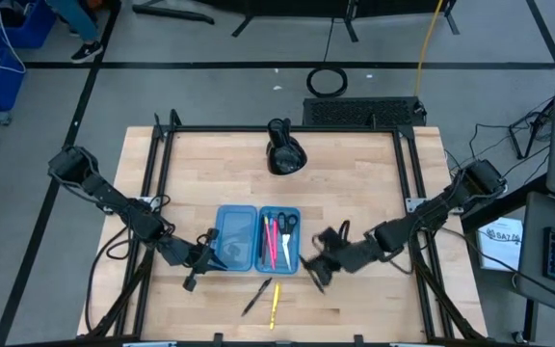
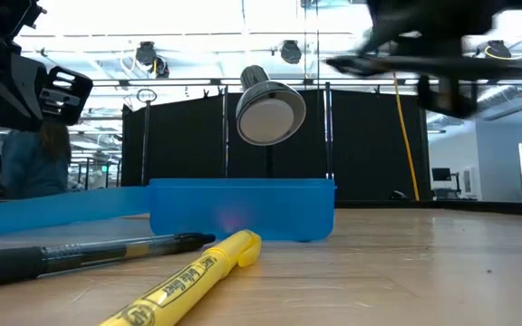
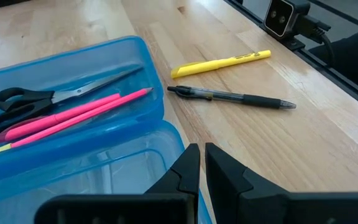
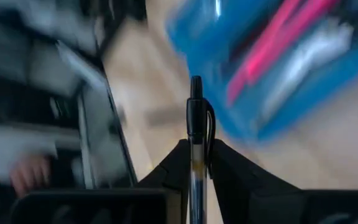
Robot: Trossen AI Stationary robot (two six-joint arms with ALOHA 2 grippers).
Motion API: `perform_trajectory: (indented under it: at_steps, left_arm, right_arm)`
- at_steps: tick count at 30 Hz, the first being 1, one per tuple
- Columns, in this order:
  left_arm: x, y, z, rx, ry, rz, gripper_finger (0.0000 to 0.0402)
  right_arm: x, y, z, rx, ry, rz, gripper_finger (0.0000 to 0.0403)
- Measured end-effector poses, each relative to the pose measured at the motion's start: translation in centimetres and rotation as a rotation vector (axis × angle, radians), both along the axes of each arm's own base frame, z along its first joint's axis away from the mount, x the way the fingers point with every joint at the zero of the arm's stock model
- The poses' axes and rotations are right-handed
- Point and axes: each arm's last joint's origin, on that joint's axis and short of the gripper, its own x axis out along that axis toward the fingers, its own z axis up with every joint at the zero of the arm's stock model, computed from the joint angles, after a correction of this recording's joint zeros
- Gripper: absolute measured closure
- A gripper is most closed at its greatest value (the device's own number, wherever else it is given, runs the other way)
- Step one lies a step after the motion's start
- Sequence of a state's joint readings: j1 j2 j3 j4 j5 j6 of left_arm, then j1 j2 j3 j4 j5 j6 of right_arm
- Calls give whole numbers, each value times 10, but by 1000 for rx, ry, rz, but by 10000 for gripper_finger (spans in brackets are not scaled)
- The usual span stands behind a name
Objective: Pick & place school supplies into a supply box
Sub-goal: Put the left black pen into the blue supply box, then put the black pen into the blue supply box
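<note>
Right jaws (image 4: 194,163) clamped on pen (image 4: 195,134), left jaws (image 3: 202,163) together; supply box (image 1: 239,253) between, black pen (image 1: 256,298), yellow highlighter (image 1: 275,305) nearby

On the wooden table (image 1: 355,173) lies the open blue supply box (image 1: 257,238), near it a black pen (image 1: 255,298) and a yellow highlighter (image 1: 275,304), further a black lumpy object (image 1: 285,154).

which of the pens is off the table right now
The clear-barrelled pen with the black cap, gripped upright in the right pincer. The black pen and yellow highlighter lie on the table; the pink ones are in the case.
</note>
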State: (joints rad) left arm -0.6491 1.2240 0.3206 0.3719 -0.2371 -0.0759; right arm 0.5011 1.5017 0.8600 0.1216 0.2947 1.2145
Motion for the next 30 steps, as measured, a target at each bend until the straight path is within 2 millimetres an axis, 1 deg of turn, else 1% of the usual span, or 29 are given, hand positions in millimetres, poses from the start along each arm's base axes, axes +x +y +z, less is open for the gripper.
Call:
perform_trajectory:
  at_steps: [2,5,9,12,16,20,23,27,30]
  left_arm:
    - [0,0,0,2,-1,-1,371]
    - [0,0,0,2,-1,-1,371]
    - [0,0,0,3,0,-1,371]
    - [0,0,0,4,2,-2,371]
    - [0,0,-1,17,4,-8,371]
    - [-1,1,-2,36,14,-15,371]
    - [-2,1,-3,56,18,-24,371]
    - [-2,1,-3,65,16,-34,371]
    - [-2,1,-3,61,18,-33,371]
  right_arm:
    - [7,-11,6,-16,-68,-103,361]
    - [14,-32,8,-54,-82,-201,373]
    - [25,-63,-2,-22,-15,-288,389]
    - [33,-79,-5,21,6,-301,400]
    - [50,-88,5,40,-6,-297,402]
    - [64,-95,7,8,68,-264,402]
    - [69,-95,4,18,78,-239,402]
    - [72,-97,-9,37,136,-183,402]
    - [74,-97,-9,-2,127,-125,402]
